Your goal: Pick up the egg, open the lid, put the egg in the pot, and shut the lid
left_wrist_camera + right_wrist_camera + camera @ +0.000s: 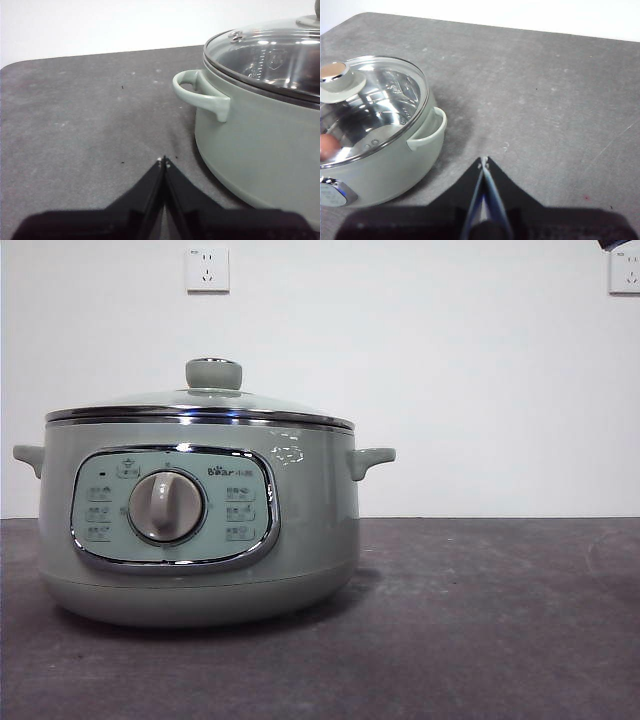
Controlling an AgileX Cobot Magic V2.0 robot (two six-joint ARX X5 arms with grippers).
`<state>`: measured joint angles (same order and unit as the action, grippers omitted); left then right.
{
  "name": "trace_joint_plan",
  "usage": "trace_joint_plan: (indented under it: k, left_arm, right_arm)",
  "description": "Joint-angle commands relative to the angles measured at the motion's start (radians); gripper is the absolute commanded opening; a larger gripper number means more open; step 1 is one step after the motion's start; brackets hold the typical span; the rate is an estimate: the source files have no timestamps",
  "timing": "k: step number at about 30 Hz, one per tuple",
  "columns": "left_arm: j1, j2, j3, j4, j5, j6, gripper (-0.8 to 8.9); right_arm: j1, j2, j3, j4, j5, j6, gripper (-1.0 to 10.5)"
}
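Matte black wedge-shaped fingers (pixel 150 192) on both arms, tapering to pale-flecked tips, bluish sheen between one pair.

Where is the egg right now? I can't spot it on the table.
The egg is inside the pot, seen through the closed glass lid in the right wrist view; the front view hides it.

A dark grey, faintly speckled table (pixel 480 640) carries 1 thing: the pale sage-green pot (pixel 200 570), standing upright on its base toward one side, its shadow spreading on the surface beside it.
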<state>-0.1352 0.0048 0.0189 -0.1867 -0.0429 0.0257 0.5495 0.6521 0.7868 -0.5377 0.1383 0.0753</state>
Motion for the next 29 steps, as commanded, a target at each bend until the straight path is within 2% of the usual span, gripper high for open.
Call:
trace_joint_plan:
  k: [1,22,25,29]
  left_arm:
    - [0.004,-0.003,-0.010,-0.007,-0.005,0.001,-0.03]
    - [0.004,-0.003,-0.010,-0.007,-0.005,0.001,-0.03]
    - [0.004,-0.003,-0.010,-0.007,-0.005,0.001,-0.03]
    - [0.004,-0.003,-0.010,-0.007,-0.005,0.001,-0.03]
  right_arm:
    - [0.001,-0.001,-0.005,0.005,-0.001,0.010,0.0]
    - [0.001,-0.001,-0.005,0.005,0.000,0.008,0.0]
    - [-0.008,-0.023,-0.006,0.005,0.002,-0.055,0.0]
    - [-0.102,-0.090,-0.019,0.034,-0.042,-0.103,0.0]
